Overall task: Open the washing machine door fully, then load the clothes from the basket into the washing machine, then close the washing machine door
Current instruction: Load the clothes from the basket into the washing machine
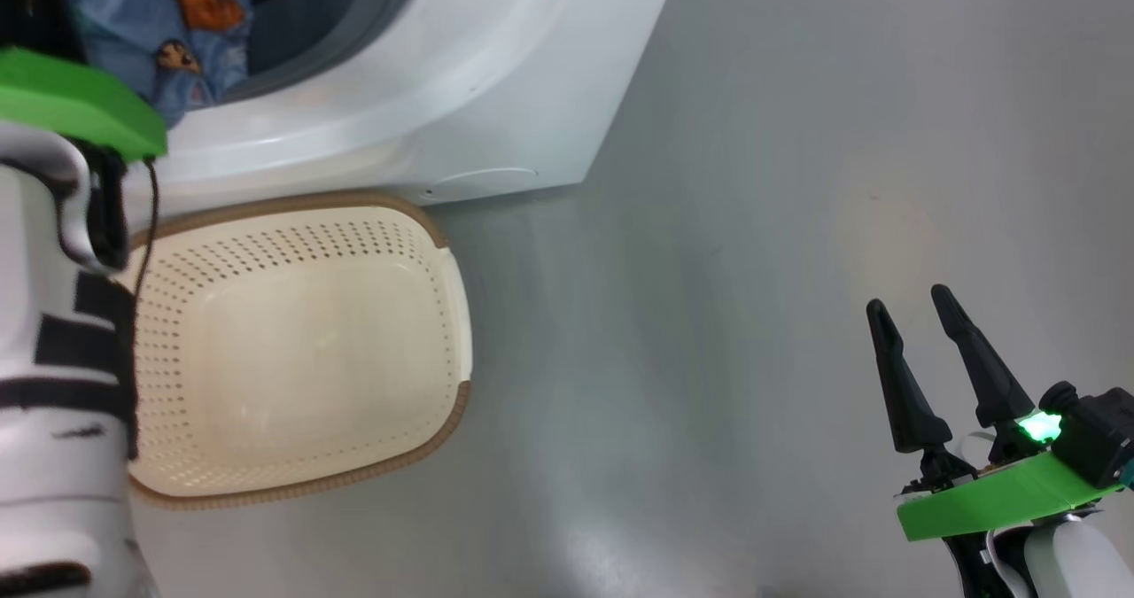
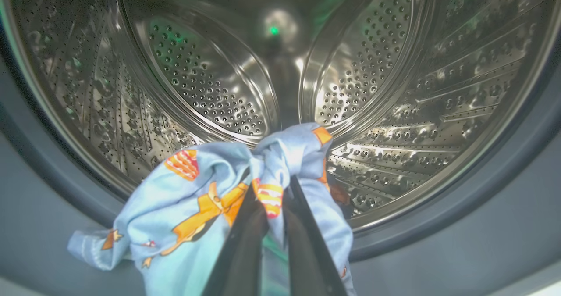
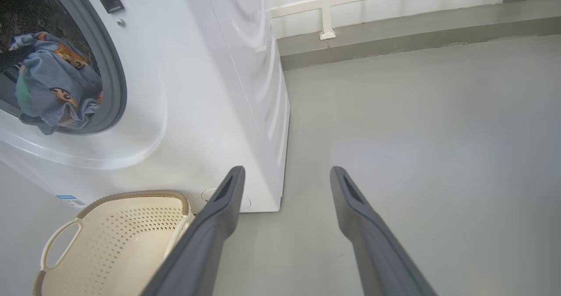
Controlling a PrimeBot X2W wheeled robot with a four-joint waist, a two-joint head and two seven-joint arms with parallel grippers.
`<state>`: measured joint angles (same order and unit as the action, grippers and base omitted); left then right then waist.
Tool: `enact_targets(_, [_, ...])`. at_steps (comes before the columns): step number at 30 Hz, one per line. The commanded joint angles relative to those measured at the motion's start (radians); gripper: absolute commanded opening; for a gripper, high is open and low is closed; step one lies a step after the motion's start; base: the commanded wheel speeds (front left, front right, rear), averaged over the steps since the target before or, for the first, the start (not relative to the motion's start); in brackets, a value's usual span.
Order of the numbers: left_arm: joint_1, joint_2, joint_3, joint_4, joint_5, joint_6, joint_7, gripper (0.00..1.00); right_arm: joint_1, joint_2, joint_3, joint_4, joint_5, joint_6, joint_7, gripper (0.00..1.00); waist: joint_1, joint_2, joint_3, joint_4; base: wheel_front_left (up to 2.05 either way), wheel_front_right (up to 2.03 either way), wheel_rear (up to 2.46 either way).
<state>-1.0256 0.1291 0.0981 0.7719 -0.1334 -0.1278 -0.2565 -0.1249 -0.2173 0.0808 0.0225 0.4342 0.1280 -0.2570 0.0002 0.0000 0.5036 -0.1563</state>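
Observation:
My left gripper (image 2: pixel 271 186) is shut on the clothes (image 2: pixel 193 199), a bunched light blue garment with orange figures. It holds them at the mouth of the washing machine (image 1: pixel 496 93), in front of the steel drum (image 2: pixel 210 81). The same clothes (image 1: pixel 133 22) hang over the grey rubber ring (image 3: pixel 111 85). The cream basket (image 1: pixel 301 341) stands on the floor against the machine's front, with nothing inside it. My right gripper (image 1: pixel 908 300) is open and holds nothing, low over the floor to the right of the machine. The washing machine door is out of view.
My pale left forearm (image 1: pixel 53 359) covers the basket's left side. Bare grey floor (image 1: pixel 753 226) spreads to the right of the machine. A white railing (image 3: pixel 324 11) and a low grey kerb run along the far wall.

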Motion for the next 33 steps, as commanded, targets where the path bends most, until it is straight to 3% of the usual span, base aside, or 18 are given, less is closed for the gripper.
enact_targets(1, [-0.045, 0.057, 0.013, 0.000, 0.013, 0.001, -0.005, 0.00, -0.007, -0.005, 0.021, -0.022, 0.010, 0.003, -0.005, 1.00, -0.0002, 0.0000, 0.041, -0.039, 0.00, 0.00, 0.00])
enact_targets(5, [-0.148, 0.076, 0.010, 0.028, 0.028, 0.007, -0.005, 0.00, -0.020, -0.004, 0.024, -0.024, 0.012, 0.003, -0.005, 1.00, -0.0002, 0.0000, 0.066, -0.051, 0.00, 0.00, 0.00])
enact_targets(13, [-0.234, 0.085, 0.033, -0.099, 0.048, 0.033, -0.005, 0.00, -0.046, 0.003, 0.028, -0.028, 0.014, 0.003, -0.005, 1.00, -0.0002, 0.0000, 0.096, -0.062, 0.00, 0.00, 0.00])
enact_targets(14, [-0.228, 0.086, 0.036, -0.085, 0.051, 0.036, -0.005, 0.87, -0.047, 0.005, 0.029, -0.028, 0.014, 0.003, -0.005, 1.00, -0.0002, 0.0000, 0.097, -0.063, 0.00, 0.00, 0.00])
enact_targets(15, [-0.222, 0.089, 0.033, -0.074, 0.058, 0.035, -0.005, 1.00, -0.048, 0.005, 0.030, -0.027, 0.014, 0.003, -0.005, 1.00, -0.0002, 0.0000, 0.097, -0.063, 0.00, 0.00, 0.00])
enact_targets(24, [-0.151, 0.078, 0.068, -0.053, 0.053, 0.041, -0.005, 1.00, -0.046, 0.000, 0.026, -0.023, 0.013, 0.003, -0.005, 1.00, -0.0002, 0.0000, 0.085, -0.049, 0.00, 0.00, 0.00])
enact_targets(33, [0.001, 0.025, 0.090, -0.089, 0.049, 0.029, -0.005, 1.00, -0.026, -0.026, 0.027, -0.023, 0.004, 0.003, -0.005, 1.00, -0.0002, 0.0000, 0.021, -0.013, 0.00, 0.00, 0.00])
